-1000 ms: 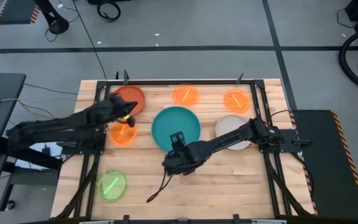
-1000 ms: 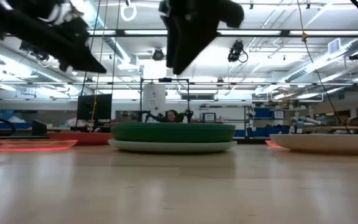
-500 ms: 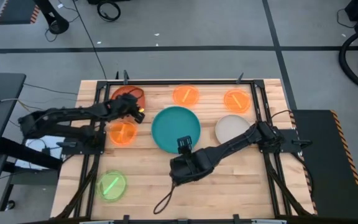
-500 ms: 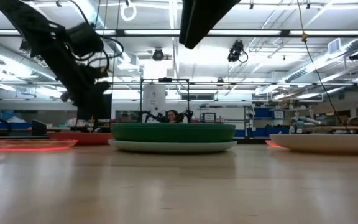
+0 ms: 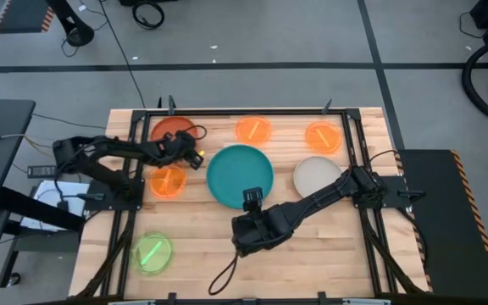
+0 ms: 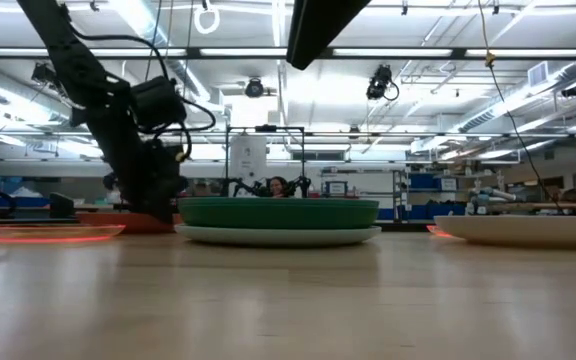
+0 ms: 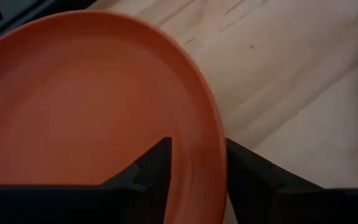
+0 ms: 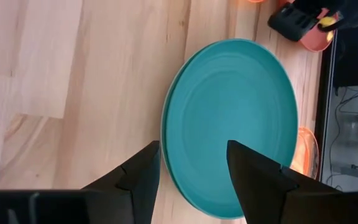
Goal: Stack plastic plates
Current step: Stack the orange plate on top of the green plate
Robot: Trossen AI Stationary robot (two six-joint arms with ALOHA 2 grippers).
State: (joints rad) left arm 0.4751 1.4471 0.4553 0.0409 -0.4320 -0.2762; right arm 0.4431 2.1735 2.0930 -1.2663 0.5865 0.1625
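A teal plate (image 5: pixel 240 174) tops a stack at the table's middle; the low view shows a dark green edge (image 6: pixel 278 212) over a pale one (image 6: pixel 278 236). The rust-red plate (image 5: pixel 173 130) lies flat at the far left. My left gripper (image 5: pixel 195 155) is down at its near-right rim, open, with a finger on either side of the rim. Three orange plates (image 5: pixel 252 130) (image 5: pixel 322 136) (image 5: pixel 166 180), a beige one (image 5: pixel 316 175) and a lime green one (image 5: pixel 152 252) lie singly. My right gripper (image 8: pixel 191 186) hangs open, high over the table near the stack, holding nothing. My left gripper comes down from above at the rust-red plate's rim (image 7: pixel 205 146). One finger (image 7: pixel 157 171) is over the plate's inside and the other (image 7: pixel 247 171) outside it. Whether they touch the rim I cannot tell. The plate lies flat on the wood.
Black frame rails (image 5: pixel 130 199) (image 5: pixel 346 152) run along the table's left, right and far sides. My right arm (image 5: pixel 312 199) crosses above the beige plate's near edge. A dark cord (image 5: pixel 224 275) trails toward the near edge. Bare wood lies at the near right.
My left gripper has come down from high above the table to the rust-red plate's near-right rim, shifting a little toward the right edge as its arm folded back. My right gripper has risen and drifted toward the near edge. No plate has moved.
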